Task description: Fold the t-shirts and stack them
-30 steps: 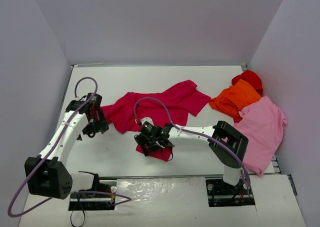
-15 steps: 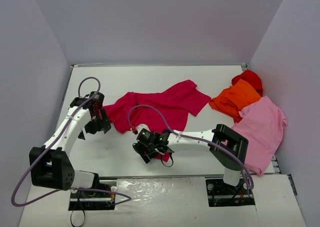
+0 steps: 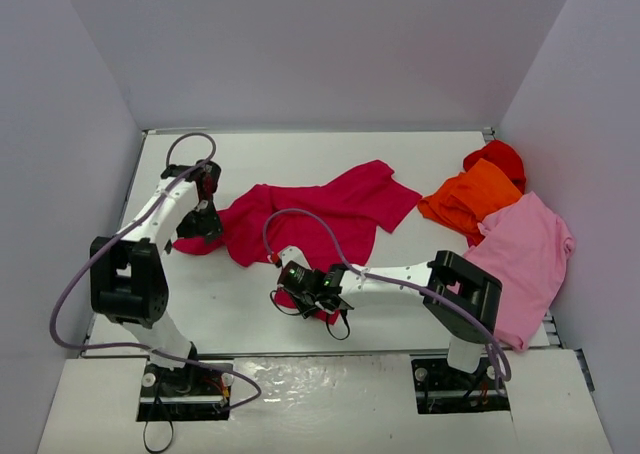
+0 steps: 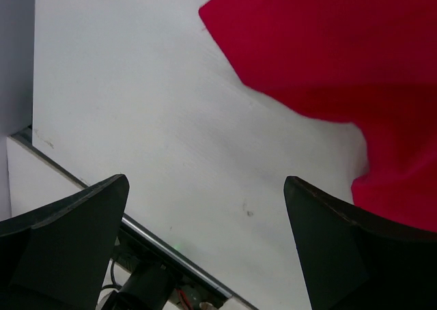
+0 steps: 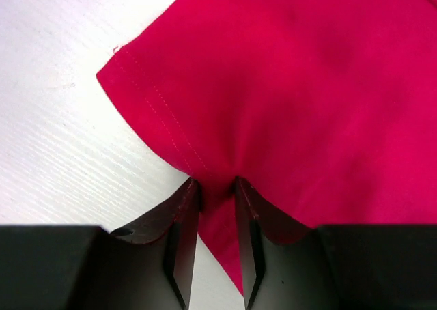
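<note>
The crimson t-shirt is pinched at its stitched hem by the right gripper. The left gripper is spread wide.

white table: crimson shirt centre; orange shirt, red shirt, pink shirt overlapping, right.

Right gripper is closing on the crimson shirt at its hem — left gripper is moving up to the sleeve.
</note>
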Tool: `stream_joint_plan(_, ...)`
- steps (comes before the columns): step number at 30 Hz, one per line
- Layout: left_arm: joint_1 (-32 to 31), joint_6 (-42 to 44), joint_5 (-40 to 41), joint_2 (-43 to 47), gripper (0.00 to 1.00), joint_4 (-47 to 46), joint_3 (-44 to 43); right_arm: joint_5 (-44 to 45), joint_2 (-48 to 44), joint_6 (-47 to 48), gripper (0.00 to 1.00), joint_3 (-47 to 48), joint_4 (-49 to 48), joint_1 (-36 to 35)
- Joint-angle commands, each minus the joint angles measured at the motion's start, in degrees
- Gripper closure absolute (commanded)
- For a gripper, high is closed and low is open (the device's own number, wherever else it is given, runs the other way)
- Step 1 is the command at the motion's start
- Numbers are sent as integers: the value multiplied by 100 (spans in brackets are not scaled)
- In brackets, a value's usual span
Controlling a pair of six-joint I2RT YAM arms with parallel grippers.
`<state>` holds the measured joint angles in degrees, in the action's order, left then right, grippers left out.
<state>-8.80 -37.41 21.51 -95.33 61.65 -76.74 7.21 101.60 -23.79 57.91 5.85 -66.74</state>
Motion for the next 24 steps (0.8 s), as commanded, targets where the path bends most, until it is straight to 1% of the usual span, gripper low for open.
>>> stream_joint_plan(1,52,-99,846,-436,3,446,-868,141,79,-268,81,-495,652,12)
stream_joint_plan(5,114,-63,1088,-1025,3,631,-1489,92,49,-323,85,-637,505,5)
stream_joint_plan(8,174,-12,1263,-1280,3,717,-1625,111,-6,-328,87,-684,462,3)
stream_joint_plan(9,253,48,1191,-1325,3,679,-1587,114,-46,-320,87,-715,453,11)
stream_joint_plan(11,394,218,857,-1323,3,429,-1367,145,-109,-319,85,-735,452,4)
stream_joint_plan(13,639,273,292,-1239,4,225,-1127,157,-132,-319,84,-746,452,3)
stream_joint_plan(16,820,363,-41,-1155,4,37,-830,131,-147,-325,84,-746,439,3)
stream_joint_plan(18,1103,490,-272,-1127,4,-19,-760,82,-158,-328,84,-735,406,3)
stream_joint_plan(24,1463,721,-1005,-1135,9,-350,-591,7,-168,-337,84,-657,390,3)
